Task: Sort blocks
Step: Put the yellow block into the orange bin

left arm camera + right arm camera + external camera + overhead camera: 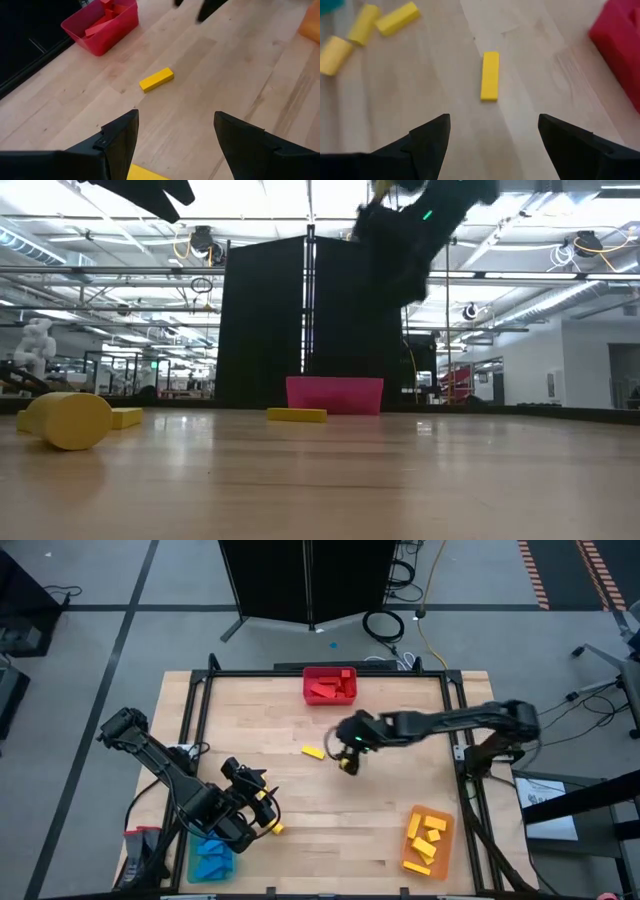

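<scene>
so nearest us in the high view, at the lower left of the frame, we've got the left gripper [262,812] hanging over the pale wooden table [330,830] with its dark fingers spread and nothing between them. right under it sits a little cluster of yellow pieces [274,828], and the low view shows at least one of them is a round yellow cylinder [68,420] at the left of that frame. that's our first worry: a cylinder can roll away if a finger clips it off-centre, and the pieces are bunched so close that a grab could catch two at once.

just beside that, at the bottom left, the blue plastic bin [211,858] already has blue blocks in it, and at the lower right the orange plastic bin [428,840] holds yellow ones.

further up, near the middle, the right gripper [348,762] is also wide open and empty, with the flat yellow rectangular block [314,752] lying just beside it to the left, not touching. its wrist view shows the block ahead of the fingers, not between them, so if we close now we'd pinch air or nudge it sideways.

at the top centre the red plastic bin [330,686] holds red blocks. it's the closest bin to that yellow block, so a lazy drop there would mis-sort it.
</scene>
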Controlling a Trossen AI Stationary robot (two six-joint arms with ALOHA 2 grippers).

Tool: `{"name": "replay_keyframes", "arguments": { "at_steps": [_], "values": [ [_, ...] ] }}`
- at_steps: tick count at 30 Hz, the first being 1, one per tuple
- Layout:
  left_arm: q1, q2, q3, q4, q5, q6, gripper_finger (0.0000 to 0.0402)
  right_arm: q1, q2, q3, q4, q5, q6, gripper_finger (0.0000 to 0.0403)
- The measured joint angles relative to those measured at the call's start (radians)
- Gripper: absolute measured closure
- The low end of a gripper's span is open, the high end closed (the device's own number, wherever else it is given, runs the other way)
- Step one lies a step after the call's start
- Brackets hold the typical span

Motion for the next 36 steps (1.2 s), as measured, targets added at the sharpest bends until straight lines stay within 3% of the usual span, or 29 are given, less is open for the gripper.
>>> {"name": "replay_keyframes", "arguments": {
  "at_steps": [13, 24, 28, 33, 36],
  "values": [
    [0.0, 0.0, 0.0, 0.0, 0.011, -0.002, 0.0137, -0.077, 0.446, 0.351, 0.008, -0.072, -0.249, 0.0106],
    [0.0, 0.0, 0.0, -0.001, 0.021, 0.001, 0.0137, -0.115, 0.589, 0.388, -0.076, -0.092, -0.26, 0.011],
    [0.0, 0.0, 0.0, -0.002, 0.021, 0.002, 0.0137, -0.118, 0.592, 0.39, -0.089, -0.108, -0.258, 0.0171],
    [0.0, 0.0, 0.0, -0.005, 0.019, 0.002, 0.0137, -0.117, 0.589, 0.39, -0.094, -0.138, -0.26, 0.0326],
    [0.0, 0.0, 0.0, -0.005, 0.019, 0.002, 0.0137, -0.119, 0.589, 0.389, -0.095, -0.169, -0.241, 0.0322]
  ]
}}
